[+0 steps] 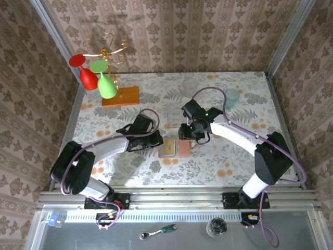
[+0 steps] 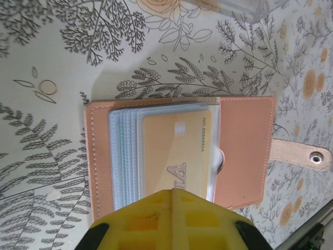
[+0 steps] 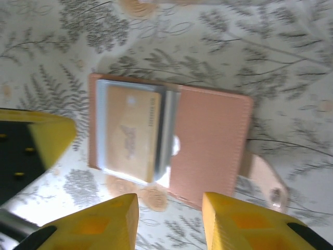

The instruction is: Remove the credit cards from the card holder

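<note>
The card holder (image 2: 244,151) lies opened flat on the table (image 2: 47,57), directly under our left hand (image 2: 171,197). That hand's fingers are pressed together, with their tip over the holder's near edge. We cannot tell whether they pinch anything or merely hover above it. Our right hand (image 3: 170,203) hovers with its fingers spread apart, and the holder sits just ahead of the gap between them. The credit cards (image 2: 174,156) are stacked in the pale sleeves, an orange-tan one on top. We judge them light, stiff and slick, seated snugly enough to drag the soft leather along when pulled. The best hold looks to be the top card's edge at the round thumb notch (image 2: 219,160), pinching thinly across its faces. Meanwhile the other hand should keep the holder flat, well clear of the snap strap (image 2: 299,156).
</note>
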`<action>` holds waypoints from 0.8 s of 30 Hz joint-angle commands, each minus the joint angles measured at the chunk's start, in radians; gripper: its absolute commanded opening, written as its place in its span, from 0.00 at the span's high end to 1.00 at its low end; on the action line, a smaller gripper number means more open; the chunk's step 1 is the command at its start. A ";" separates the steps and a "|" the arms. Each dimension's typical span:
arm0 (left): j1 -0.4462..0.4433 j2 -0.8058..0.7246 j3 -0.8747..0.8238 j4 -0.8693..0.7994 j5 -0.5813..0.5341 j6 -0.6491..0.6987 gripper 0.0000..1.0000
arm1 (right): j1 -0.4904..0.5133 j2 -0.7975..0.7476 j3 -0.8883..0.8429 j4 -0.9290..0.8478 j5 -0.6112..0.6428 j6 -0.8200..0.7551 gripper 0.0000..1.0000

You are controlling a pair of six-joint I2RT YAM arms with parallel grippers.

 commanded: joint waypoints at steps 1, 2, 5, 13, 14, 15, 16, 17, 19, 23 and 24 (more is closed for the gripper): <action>-0.012 0.034 0.026 0.024 0.024 0.012 0.99 | 0.002 0.046 -0.009 0.075 -0.119 0.058 0.61; -0.015 0.042 0.026 0.030 0.025 0.011 0.99 | 0.002 0.056 -0.015 0.094 -0.133 0.065 0.61; -0.018 0.062 0.023 0.044 0.027 0.008 0.99 | 0.002 0.079 -0.043 0.142 -0.166 0.080 0.61; -0.028 0.102 0.027 0.056 0.035 0.014 1.00 | -0.005 0.124 -0.128 0.317 -0.279 0.107 0.59; -0.031 0.104 0.026 0.054 0.028 0.016 1.00 | -0.006 0.134 -0.131 0.326 -0.286 0.106 0.59; -0.030 0.105 0.022 0.054 0.024 0.017 1.00 | -0.007 0.141 -0.134 0.330 -0.290 0.106 0.60; -0.030 0.107 0.020 0.050 0.021 0.017 1.00 | -0.007 0.148 -0.137 0.338 -0.296 0.106 0.60; -0.031 0.113 0.020 0.046 0.018 0.018 1.00 | -0.007 0.153 -0.141 0.348 -0.300 0.105 0.61; -0.030 0.119 0.020 0.035 0.014 0.020 1.00 | -0.009 0.161 -0.150 0.369 -0.312 0.105 0.62; -0.030 0.132 0.017 0.028 0.004 0.025 1.00 | -0.014 0.180 -0.162 0.401 -0.328 0.103 0.63; -0.031 0.134 0.018 0.025 0.002 0.026 1.00 | -0.015 0.184 -0.163 0.402 -0.327 0.103 0.64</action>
